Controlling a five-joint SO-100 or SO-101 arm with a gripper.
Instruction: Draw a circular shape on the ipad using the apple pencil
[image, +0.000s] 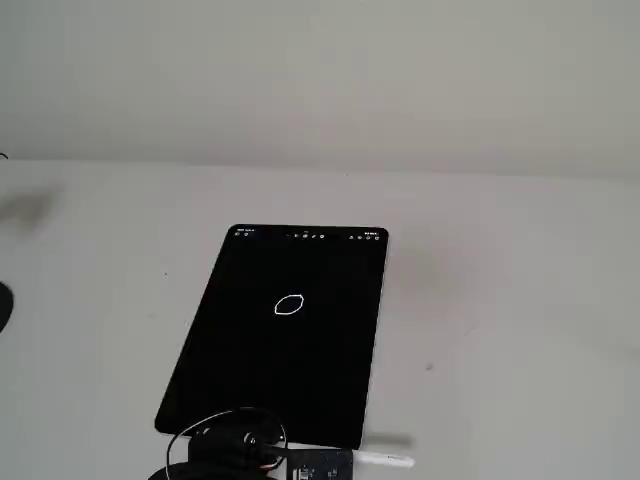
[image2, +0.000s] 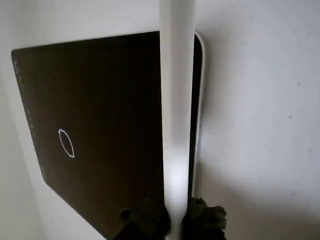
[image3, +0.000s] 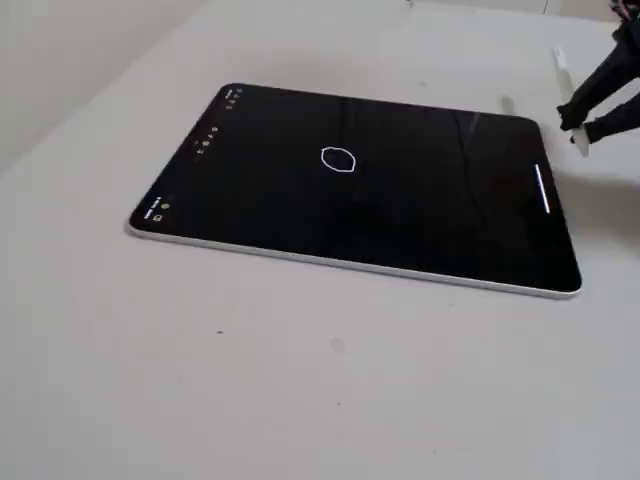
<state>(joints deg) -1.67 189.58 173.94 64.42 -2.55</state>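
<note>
Gripper (image2: 172, 220) clamped on apple pencil (image2: 176, 120), dark fingers (image2: 145, 220) pinching the shaft from both sides in wrist view. Pencil runs up along the ipad (image2: 100, 110) short edge there, blurred, held above it. In a fixed view, gripper (image3: 578, 128) sits at the far right, past the ipad (image3: 400, 215) short edge, off the screen; pencil (image3: 562, 72) sticks up and back. In a fixed view, gripper (image: 318, 466) low at the bottom edge, pencil (image: 385, 460) lying near horizontal just off the ipad (image: 250, 370) near corner. Circular shape (image: 288, 305) closed, mid-screen, well apart from the pencil; seen too at (image3: 338, 160) and (image2: 66, 143). Ipad flat on white table (image3: 300, 380).
</note>
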